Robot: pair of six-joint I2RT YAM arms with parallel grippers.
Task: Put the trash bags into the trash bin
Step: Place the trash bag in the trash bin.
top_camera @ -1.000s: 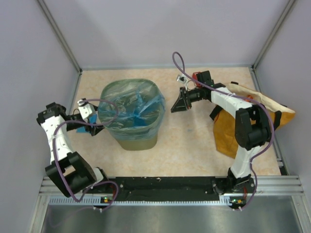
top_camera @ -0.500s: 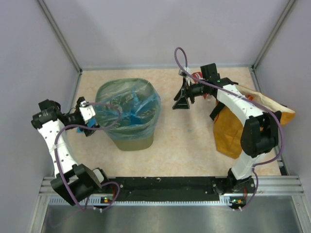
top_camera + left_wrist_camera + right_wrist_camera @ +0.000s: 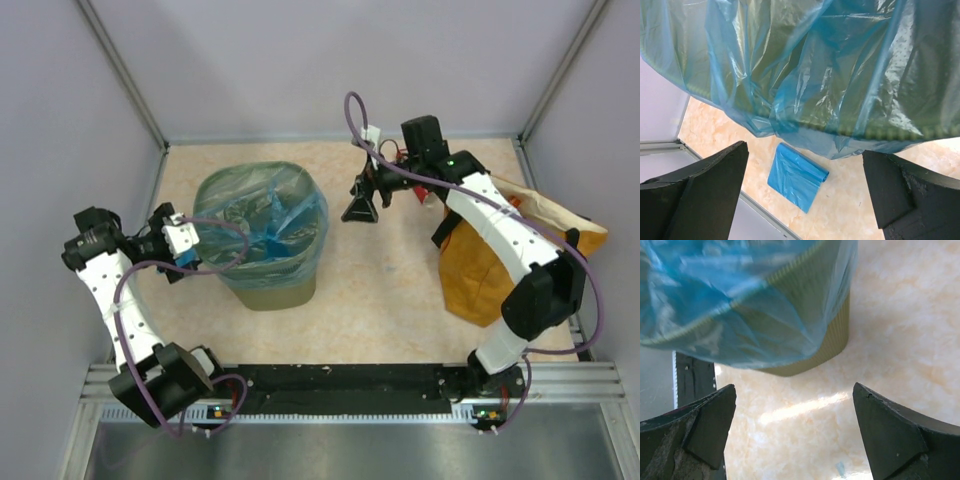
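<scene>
The olive mesh trash bin (image 3: 270, 285) stands left of centre, lined with a big crinkly light-blue trash bag (image 3: 262, 218) folded over its rim. The left wrist view shows that bag (image 3: 805, 65) hanging above a small folded blue trash bag (image 3: 797, 176) lying flat on the table. My left gripper (image 3: 188, 255) is open beside the bin's left side, and its fingers (image 3: 700, 195) straddle the folded bag without touching it. My right gripper (image 3: 358, 205) is open and holds nothing, hovering right of the bin. In its view the lined bin (image 3: 825, 340) sits ahead, with bare table between the jaws.
A mustard-orange sack (image 3: 480, 265) with black handles lies at the right, under the right arm. Grey walls with metal posts close in the left, back and right. A tiny blue scrap (image 3: 840, 469) lies on the table. A black rail (image 3: 340, 378) runs along the near edge.
The right gripper has opened. The right one pulled up and back from the bin's right rim. The left one drew a little left, off the bag's edge.
</scene>
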